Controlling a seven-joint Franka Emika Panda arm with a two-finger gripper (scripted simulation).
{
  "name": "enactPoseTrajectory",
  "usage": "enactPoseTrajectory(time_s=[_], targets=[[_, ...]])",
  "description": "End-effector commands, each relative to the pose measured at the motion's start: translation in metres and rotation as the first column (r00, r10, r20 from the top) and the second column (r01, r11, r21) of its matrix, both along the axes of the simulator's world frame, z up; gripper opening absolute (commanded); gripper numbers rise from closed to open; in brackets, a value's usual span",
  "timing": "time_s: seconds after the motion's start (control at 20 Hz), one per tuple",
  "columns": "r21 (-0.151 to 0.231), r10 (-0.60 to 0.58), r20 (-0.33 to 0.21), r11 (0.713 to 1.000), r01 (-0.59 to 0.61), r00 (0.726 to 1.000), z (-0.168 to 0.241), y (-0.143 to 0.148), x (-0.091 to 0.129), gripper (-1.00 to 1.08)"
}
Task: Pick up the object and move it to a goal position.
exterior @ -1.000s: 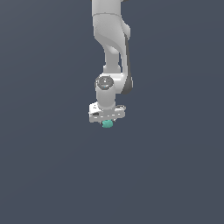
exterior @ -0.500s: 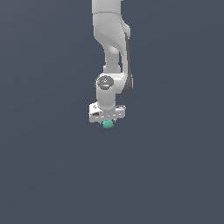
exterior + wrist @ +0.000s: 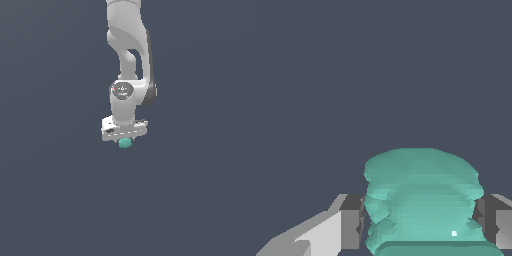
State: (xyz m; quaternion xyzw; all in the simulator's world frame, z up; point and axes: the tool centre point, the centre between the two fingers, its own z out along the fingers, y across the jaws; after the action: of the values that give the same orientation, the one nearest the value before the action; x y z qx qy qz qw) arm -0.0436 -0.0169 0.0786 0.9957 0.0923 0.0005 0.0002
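Between the jaws (image 3: 418,225), the plain unlabelled object (image 3: 421,200) sits clamped.

The teal lump (image 3: 423,200) sits squeezed between the two fingers (image 3: 351,222) of the gripper (image 3: 421,222), one pad pressed against each flank. Its surface looks ridged. Behind it, plain dark grey.

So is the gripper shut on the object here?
Shut on it: in the wrist view both fingers press the teal object between them.
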Motion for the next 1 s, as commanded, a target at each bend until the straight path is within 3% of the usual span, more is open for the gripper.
enactPoseTrajectory(time_s=[0.0,0.95], targets=[[0.0,0.0,0.0,1.0,0.0,1.0,0.015,0.004,0.012,-1.0],[0.0,0.0,0.0,1.0,0.0,1.0,0.132,0.034,0.113,-1.0]])
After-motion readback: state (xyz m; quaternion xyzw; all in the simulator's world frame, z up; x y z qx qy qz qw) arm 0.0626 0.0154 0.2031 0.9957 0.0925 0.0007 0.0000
